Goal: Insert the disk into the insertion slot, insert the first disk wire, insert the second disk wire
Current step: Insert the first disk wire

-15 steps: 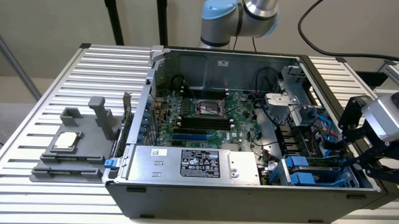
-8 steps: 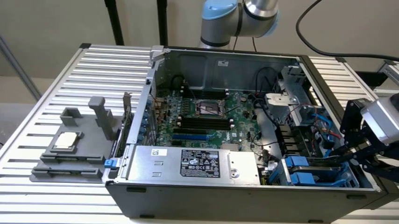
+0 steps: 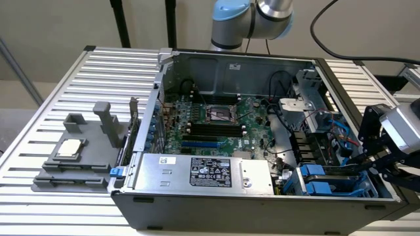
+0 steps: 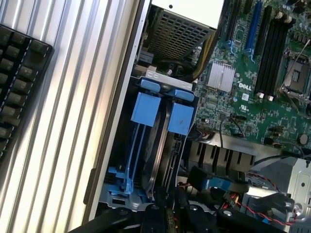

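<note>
The disk stands on edge in the insertion slot, a grey cage with blue plastic fittings in the corner of the open computer case. In the exterior view the disk is a dark slab running from the cage toward my gripper at that view's right. In the wrist view my gripper sits at the disk's near end, with black fingers close on either side of it and shut on it. A blue wire connector lies loose beside the cage, apart from the disk.
A silver power-supply box sits beside the cage, and the green motherboard lies behind it. Blue and black cables hang above the cage. On the slatted table, a grey holder block with a chip stands at the exterior view's left. A black keyboard lies outside the case wall.
</note>
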Robot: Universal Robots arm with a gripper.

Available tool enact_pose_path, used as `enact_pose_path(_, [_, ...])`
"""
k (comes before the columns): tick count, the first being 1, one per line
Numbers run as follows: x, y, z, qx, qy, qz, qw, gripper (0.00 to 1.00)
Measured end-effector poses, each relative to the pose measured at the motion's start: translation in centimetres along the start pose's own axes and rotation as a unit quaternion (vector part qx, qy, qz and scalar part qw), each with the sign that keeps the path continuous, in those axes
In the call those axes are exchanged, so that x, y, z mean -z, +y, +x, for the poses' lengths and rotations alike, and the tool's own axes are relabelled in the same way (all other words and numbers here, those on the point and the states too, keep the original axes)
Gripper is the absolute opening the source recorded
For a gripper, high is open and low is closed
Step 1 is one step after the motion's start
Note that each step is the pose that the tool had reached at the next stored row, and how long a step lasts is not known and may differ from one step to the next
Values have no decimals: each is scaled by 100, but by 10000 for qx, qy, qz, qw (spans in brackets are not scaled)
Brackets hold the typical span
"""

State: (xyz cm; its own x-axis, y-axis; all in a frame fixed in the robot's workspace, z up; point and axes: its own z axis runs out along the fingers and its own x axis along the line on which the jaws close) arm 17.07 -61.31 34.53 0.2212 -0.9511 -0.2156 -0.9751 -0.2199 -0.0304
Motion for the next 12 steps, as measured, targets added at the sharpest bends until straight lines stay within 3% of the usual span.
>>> enact_pose_path(4, [-1,1,0,28,1,3,10000,16])
enact_pose_path(12, [0,44,-11,52,3,0,10000,16])
